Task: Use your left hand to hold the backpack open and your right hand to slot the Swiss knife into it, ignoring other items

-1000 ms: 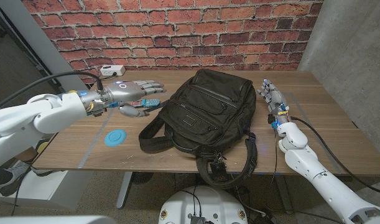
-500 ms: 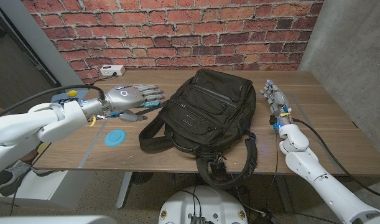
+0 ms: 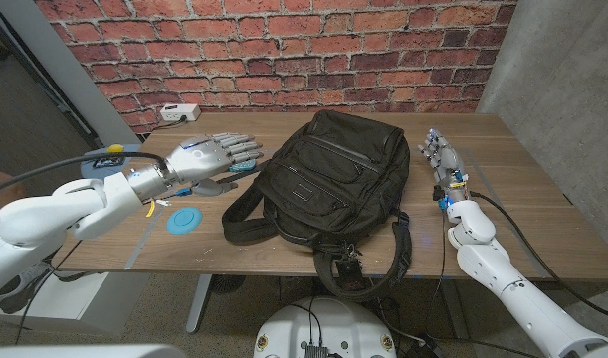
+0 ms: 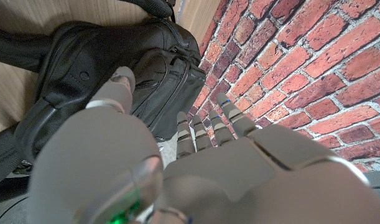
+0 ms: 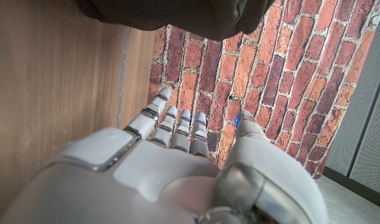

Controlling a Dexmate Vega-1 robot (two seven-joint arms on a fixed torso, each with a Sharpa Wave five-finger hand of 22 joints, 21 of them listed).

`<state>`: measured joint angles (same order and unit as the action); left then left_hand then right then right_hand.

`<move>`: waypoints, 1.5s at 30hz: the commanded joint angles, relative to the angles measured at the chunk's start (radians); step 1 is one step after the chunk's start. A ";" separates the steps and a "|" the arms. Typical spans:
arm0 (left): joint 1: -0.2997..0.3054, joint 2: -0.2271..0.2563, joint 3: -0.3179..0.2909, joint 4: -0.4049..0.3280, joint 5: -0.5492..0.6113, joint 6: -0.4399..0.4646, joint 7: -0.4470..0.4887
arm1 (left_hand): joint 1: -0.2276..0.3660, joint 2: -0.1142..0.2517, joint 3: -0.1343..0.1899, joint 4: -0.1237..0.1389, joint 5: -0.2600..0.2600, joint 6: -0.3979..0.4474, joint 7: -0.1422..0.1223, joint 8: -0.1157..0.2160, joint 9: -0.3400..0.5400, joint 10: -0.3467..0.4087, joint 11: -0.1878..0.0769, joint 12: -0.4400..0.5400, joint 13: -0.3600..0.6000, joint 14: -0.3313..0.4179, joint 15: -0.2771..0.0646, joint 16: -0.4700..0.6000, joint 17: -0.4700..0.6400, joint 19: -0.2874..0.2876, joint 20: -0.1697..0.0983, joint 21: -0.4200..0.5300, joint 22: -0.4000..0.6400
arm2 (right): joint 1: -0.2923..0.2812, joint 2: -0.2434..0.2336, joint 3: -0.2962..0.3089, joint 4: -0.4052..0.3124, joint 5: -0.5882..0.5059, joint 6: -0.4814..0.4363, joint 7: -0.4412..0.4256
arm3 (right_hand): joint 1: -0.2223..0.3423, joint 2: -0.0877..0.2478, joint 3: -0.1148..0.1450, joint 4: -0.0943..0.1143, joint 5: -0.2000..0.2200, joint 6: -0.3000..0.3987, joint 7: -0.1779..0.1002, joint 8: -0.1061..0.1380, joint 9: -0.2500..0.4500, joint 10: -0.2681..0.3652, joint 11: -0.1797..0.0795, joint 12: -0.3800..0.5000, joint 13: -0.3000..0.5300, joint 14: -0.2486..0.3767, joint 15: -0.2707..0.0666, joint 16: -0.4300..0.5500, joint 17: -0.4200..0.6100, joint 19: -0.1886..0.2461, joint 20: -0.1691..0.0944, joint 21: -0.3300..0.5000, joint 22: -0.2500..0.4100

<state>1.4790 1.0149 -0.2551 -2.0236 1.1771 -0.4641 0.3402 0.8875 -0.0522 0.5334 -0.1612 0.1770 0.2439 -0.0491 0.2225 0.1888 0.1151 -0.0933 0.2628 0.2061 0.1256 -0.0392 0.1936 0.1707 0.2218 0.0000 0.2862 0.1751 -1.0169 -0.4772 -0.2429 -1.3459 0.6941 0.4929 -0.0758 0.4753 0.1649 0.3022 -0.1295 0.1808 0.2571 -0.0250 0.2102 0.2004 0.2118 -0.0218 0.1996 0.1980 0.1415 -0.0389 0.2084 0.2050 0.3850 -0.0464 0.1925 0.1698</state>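
The black backpack (image 3: 328, 184) lies flat in the middle of the wooden table, zips closed, straps trailing toward the near edge. My left hand (image 3: 212, 159) hovers just to its left, fingers spread and stretched toward the bag, holding nothing. In the left wrist view the hand (image 4: 196, 168) reaches toward the backpack (image 4: 109, 68) without touching it. My right hand (image 3: 439, 154) stands to the right of the bag, fingers straight and empty. Its own wrist view shows the right hand (image 5: 177, 165) pointing at the brick wall, with the backpack's edge (image 5: 177, 15) beside it.
A blue disc (image 3: 186, 218) lies on the table near the front left, below my left forearm. A white power strip (image 3: 179, 113) sits at the back left by the brick wall. Bare wood (image 3: 512, 189) stretches right of my right hand.
My left forearm has swung lower and nearer the front edge, and the hand has turned slightly. The right hand has barely shifted.
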 commanded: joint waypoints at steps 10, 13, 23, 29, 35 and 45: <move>0.039 0.080 0.124 0.048 -0.013 0.218 0.196 | 0.015 -0.001 -0.011 0.004 -0.001 0.034 0.004 0.014 0.009 0.021 0.001 0.013 0.009 0.020 -0.002 0.005 0.006 0.018 0.002 -0.006 0.003 | -0.011 -0.002 0.009 -0.004 0.004 0.007 -0.002 | 0.012 -0.001 0.008 0.000 0.005 0.002 0.001 -0.004 0.003 -0.004 0.002 -0.002 0.003 0.004 -0.028 0.009 0.003 0.009 -0.016 0.005 0.004; 0.041 0.083 0.146 0.054 -0.008 0.255 0.231 | 0.013 -0.001 -0.013 0.005 -0.001 0.039 0.004 0.015 0.011 0.025 -0.001 0.015 0.010 0.025 -0.003 0.006 0.007 0.020 0.002 -0.007 0.003 | -0.012 -0.003 0.010 -0.006 0.004 0.009 -0.001 | 0.013 -0.001 0.008 -0.001 0.005 0.002 0.002 -0.004 0.003 -0.003 0.003 -0.001 0.003 0.004 -0.028 0.009 0.003 0.010 -0.016 0.005 0.004; 0.024 0.121 0.225 0.092 -0.027 0.337 0.341 | 0.009 0.002 -0.024 0.009 -0.002 0.041 0.005 0.015 0.017 0.042 -0.005 0.027 0.019 0.050 -0.005 0.006 0.009 0.039 0.002 -0.008 0.005 | -0.011 -0.002 0.009 -0.002 0.006 0.008 0.005 | 0.013 -0.001 0.008 -0.001 0.005 0.003 0.002 -0.004 0.003 -0.003 0.003 -0.001 0.004 0.004 -0.028 0.009 0.003 0.010 -0.016 0.005 0.004; -0.027 0.137 0.312 0.128 -0.039 0.378 0.416 | 0.009 0.004 -0.029 0.009 -0.001 0.057 0.005 0.021 0.019 0.060 -0.006 0.037 0.023 0.067 -0.005 0.008 0.009 0.047 0.003 -0.008 0.005 | -0.010 -0.003 0.008 0.000 0.008 0.005 0.009 | 0.013 -0.001 0.008 -0.001 0.005 0.003 0.002 -0.004 0.003 -0.004 0.004 -0.001 0.004 0.004 -0.028 0.010 0.003 0.010 -0.017 0.005 0.004; -0.083 0.148 0.400 0.154 -0.054 0.413 0.470 | 0.010 0.005 -0.031 0.009 -0.001 0.061 0.007 0.022 0.020 0.064 -0.005 0.040 0.025 0.072 -0.007 0.007 0.010 0.053 0.003 -0.008 0.005 | -0.012 -0.002 0.010 0.001 0.010 0.007 0.008 | 0.013 -0.001 0.009 -0.001 0.005 0.004 0.002 -0.004 0.003 -0.004 0.004 -0.001 0.004 0.003 -0.029 0.010 0.003 0.010 -0.016 0.005 0.004; -0.163 0.155 0.525 0.178 -0.085 0.462 0.507 | 0.003 0.010 -0.038 0.014 -0.001 0.049 0.011 0.016 0.022 0.058 -0.004 0.041 0.030 0.076 -0.007 0.005 0.012 0.057 0.002 -0.011 0.006 | -0.012 0.000 0.013 0.010 0.015 0.013 0.013 | 0.013 -0.001 0.009 -0.001 0.005 0.004 0.003 -0.004 0.003 -0.006 0.004 -0.002 0.004 0.003 -0.027 0.009 0.003 0.010 -0.016 0.005 0.004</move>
<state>1.3984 1.1581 0.1361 -1.8788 1.1224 -0.0592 0.7852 0.8884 -0.0514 0.4988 -0.1487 0.1770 0.2983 -0.0409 0.2426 0.2073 0.1681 -0.1001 0.3000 0.2304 0.1932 -0.0429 0.1936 0.1796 0.2683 0.0000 0.2806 0.1795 -1.0282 -0.4793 -0.2328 -1.3440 0.7037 0.5005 -0.0680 0.4753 0.1649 0.3022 -0.1295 0.1807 0.2571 -0.0250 0.2102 0.2004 0.2063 -0.0164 0.1997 0.1980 0.1415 -0.0389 0.2084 0.2050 0.3850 -0.0464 0.1925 0.1698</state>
